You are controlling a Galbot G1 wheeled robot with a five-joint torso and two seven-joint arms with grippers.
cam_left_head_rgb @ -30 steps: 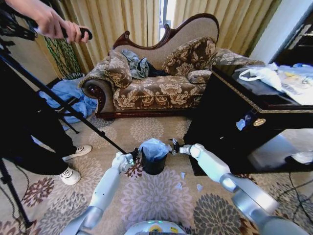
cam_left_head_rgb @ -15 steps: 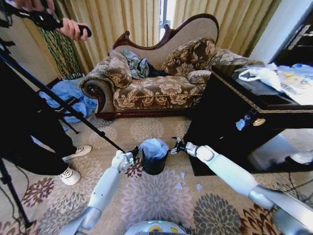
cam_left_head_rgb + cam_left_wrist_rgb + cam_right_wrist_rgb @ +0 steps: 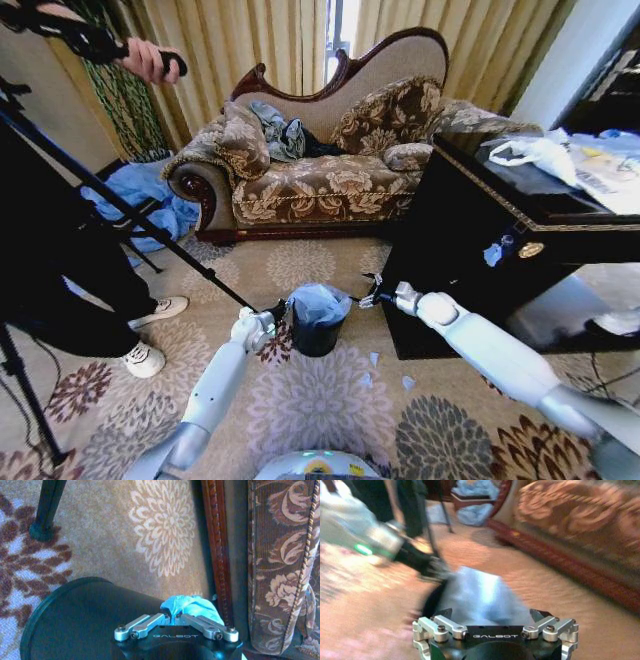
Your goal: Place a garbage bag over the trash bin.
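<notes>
The small black trash bin (image 3: pixel 315 338) stands on the patterned carpet in front of me. The pale blue garbage bag (image 3: pixel 318 300) sits bunched in and over its mouth. My left gripper (image 3: pixel 272 315) is at the bin's left rim. In the left wrist view it (image 3: pixel 172 615) is shut on a pinch of the garbage bag (image 3: pixel 190 606), above the dark trash bin (image 3: pixel 75 618). My right gripper (image 3: pixel 370 297) hovers a little to the right of the bin, apart from it. In the right wrist view its fingers (image 3: pixel 436 629) are spread wide, with the garbage bag (image 3: pixel 475 596) ahead of them.
A floral sofa (image 3: pixel 320 180) stands behind the bin. A black cabinet (image 3: pixel 480 250) is close on the right. A tripod leg (image 3: pixel 150 235) slants down near my left gripper, with a person's shoes (image 3: pixel 145 355) and a blue cloth heap (image 3: pixel 140 195) at the left. White scraps (image 3: pixel 385 375) lie on the carpet.
My right gripper has pulled away from the bag's right edge, to the right. The left gripper has stayed at the bin's left rim. The person's hand stayed at about the same height.
</notes>
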